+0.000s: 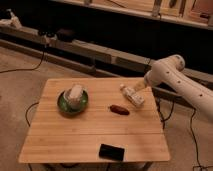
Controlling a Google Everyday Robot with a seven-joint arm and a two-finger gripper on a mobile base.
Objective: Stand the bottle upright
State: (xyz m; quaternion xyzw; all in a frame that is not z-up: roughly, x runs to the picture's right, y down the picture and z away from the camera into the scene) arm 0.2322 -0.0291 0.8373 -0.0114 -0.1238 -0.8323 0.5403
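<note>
dimly, the hand [140, 88] hangs spread by the bottle [133, 96], its tips lost in shadow; the bottle lies flat on the bench [75, 135], white cap rearward.

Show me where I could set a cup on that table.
The table is bare front-left, between the green bowl and the black device, and at the front-right corner. Far right is crowded: the claw hangs by the lying bottle, brown object beside it.

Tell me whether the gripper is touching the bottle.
Cannot tell. In the camera view the gripper hangs just behind the lying bottle, at its far side, and no plain gap or contact shows between them.
</note>
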